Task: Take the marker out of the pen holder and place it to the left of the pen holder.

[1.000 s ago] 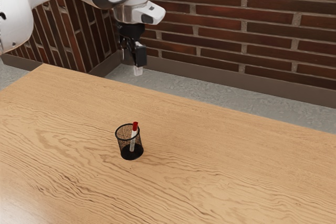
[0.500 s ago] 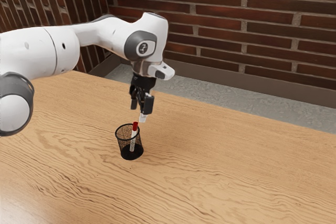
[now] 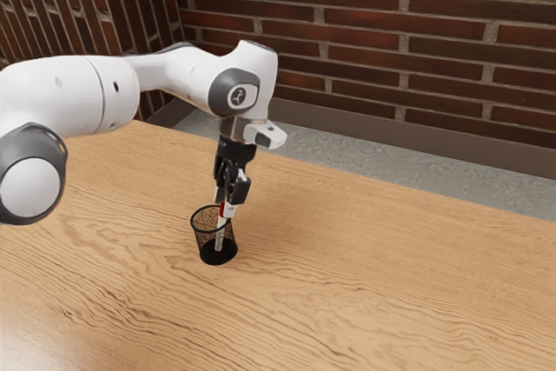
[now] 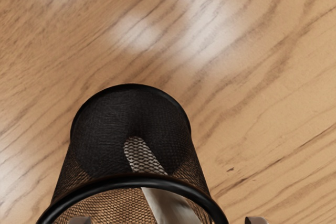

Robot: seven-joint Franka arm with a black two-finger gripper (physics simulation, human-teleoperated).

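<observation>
1. The marker [image 3: 221, 224] is leaning inside the pen holder [image 3: 217, 255], its red cap reaching up to the gripper [image 3: 225, 205].
2. The gripper is hanging open (fingers parted around the marker).
3. Beneath it, the mesh pen holder is standing on the wooden table [image 3: 365, 258].

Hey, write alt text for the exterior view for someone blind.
A white robot arm reaches from the exterior view's left, its black end effector at the red end of a marker leaning in a black mesh pen holder on a wooden table, brick walls behind.
</observation>
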